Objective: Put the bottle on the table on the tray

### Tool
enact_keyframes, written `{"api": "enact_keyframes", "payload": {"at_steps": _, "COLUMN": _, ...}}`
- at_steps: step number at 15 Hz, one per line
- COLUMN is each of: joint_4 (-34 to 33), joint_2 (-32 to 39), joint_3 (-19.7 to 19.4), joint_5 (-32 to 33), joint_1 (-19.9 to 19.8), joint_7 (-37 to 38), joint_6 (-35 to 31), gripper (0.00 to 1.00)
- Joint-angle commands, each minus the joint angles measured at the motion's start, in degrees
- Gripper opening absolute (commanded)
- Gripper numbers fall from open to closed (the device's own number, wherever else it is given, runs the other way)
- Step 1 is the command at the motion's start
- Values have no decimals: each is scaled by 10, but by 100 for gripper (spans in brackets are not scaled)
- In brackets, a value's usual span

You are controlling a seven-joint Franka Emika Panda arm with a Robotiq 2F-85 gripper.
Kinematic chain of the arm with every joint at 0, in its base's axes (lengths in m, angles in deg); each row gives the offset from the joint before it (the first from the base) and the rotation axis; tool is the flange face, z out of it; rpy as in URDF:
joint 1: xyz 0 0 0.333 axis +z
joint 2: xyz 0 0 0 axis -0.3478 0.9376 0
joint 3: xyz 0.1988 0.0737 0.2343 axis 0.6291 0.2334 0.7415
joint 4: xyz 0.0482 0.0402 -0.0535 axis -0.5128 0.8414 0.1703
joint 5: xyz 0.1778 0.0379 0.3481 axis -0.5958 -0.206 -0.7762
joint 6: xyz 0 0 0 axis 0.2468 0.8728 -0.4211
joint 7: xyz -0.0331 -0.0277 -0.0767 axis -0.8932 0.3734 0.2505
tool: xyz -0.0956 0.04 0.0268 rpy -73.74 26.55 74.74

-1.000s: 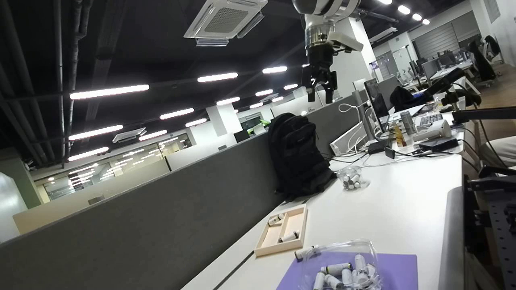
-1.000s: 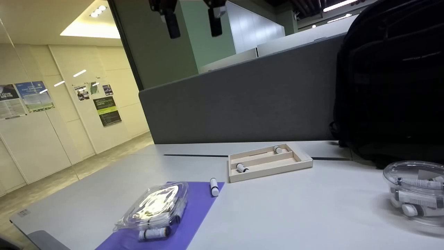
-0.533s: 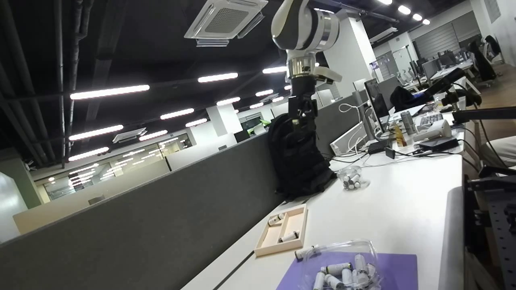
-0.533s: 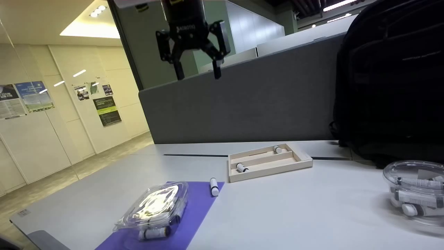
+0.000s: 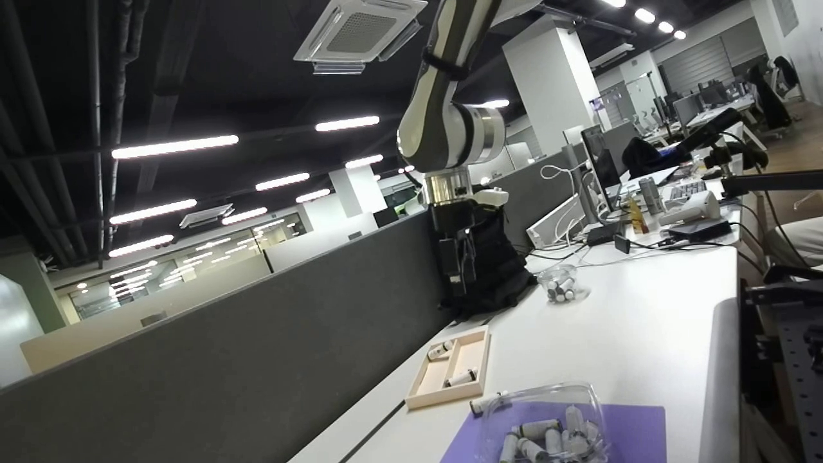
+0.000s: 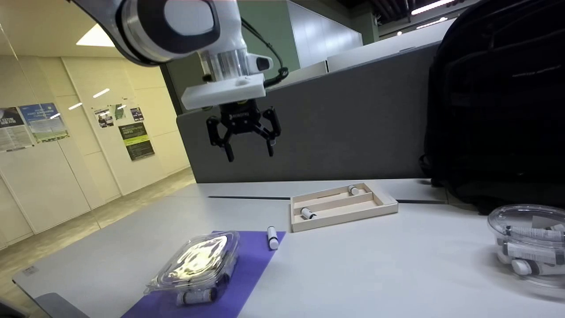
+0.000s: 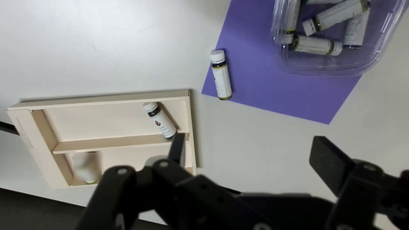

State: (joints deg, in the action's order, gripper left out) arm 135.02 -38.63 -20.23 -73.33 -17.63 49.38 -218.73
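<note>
Two bottles [image 6: 308,213] lie in the wooden tray [image 7: 99,123]; the loose bottle [image 7: 221,78] on the purple sheet [image 7: 287,95] seems still unplaced; my fingers [image 7: 329,163] gape wide, empty

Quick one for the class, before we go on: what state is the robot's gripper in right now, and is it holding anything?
Gripper: open, jaws apart, holding nothing.
</note>
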Motion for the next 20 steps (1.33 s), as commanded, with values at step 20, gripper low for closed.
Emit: {"api": "enact_keyframes", "payload": {"at_steps": 20, "joint_4": -25, "joint_2": 193, "joint_3": 97, "joint_5": 127, "joint_1": -76, "joint_7": -20, "joint_6": -130, "gripper": 100}}
